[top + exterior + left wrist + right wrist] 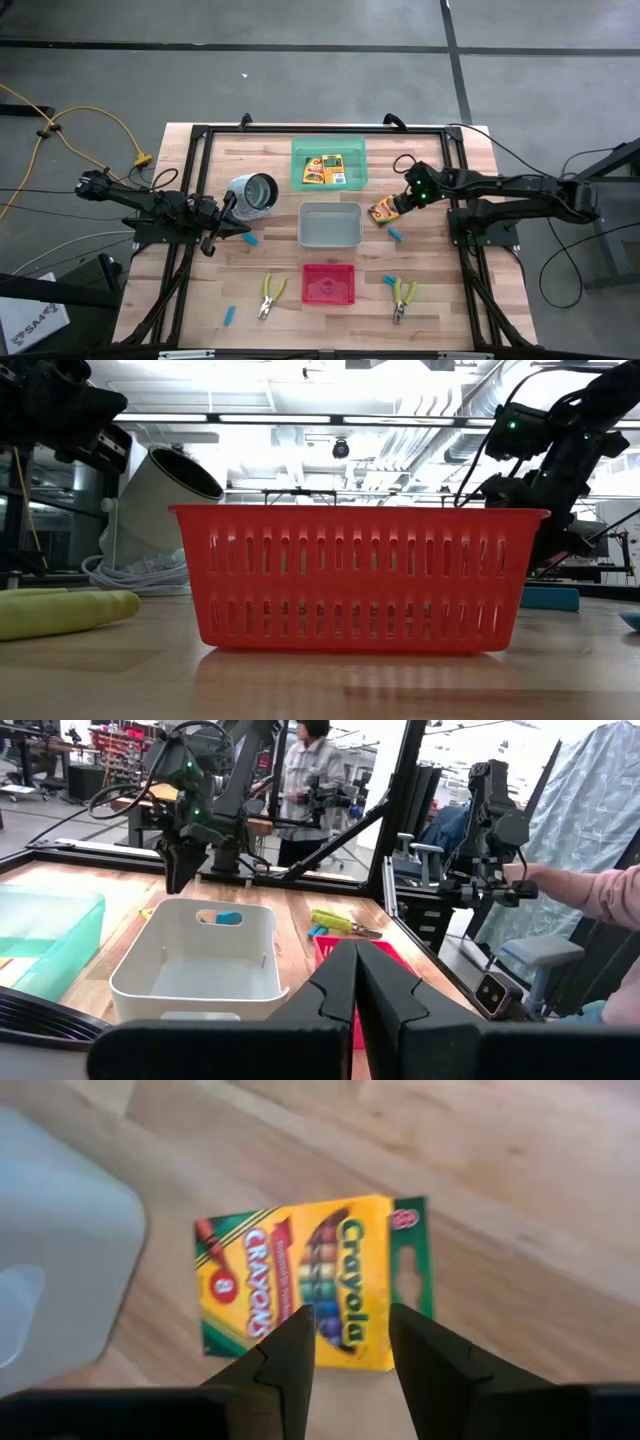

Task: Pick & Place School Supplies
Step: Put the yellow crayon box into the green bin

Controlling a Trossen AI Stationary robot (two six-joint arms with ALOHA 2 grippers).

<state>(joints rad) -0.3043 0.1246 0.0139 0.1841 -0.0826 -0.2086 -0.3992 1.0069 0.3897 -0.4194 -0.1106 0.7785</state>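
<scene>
Step in hand: I'm lining the right gripper (pixel 350 1342) up over the Crayola crayon box (pixel 310 1280) that lies flat on the table (pixel 440 300), just beside the grey tray (pixel 331 225).
Doing it well: I judge the fingers should straddle the box across its narrow width and come straight down, so they don't nudge it against the tray wall.
Right pincer: fingers partly apart, nothing between them, hanging above the box and not touching it.
Box against pincer: it lies directly ahead of the fingertips, the gap centred on the lower half of the yellow face.
Other boxes: crayon boxes (pixel 325 169) already sit in the green tray (pixel 355 148).
Left gripper (pixel 356 982): fingers pressed together, empty, waiting at the table's left side.
</scene>
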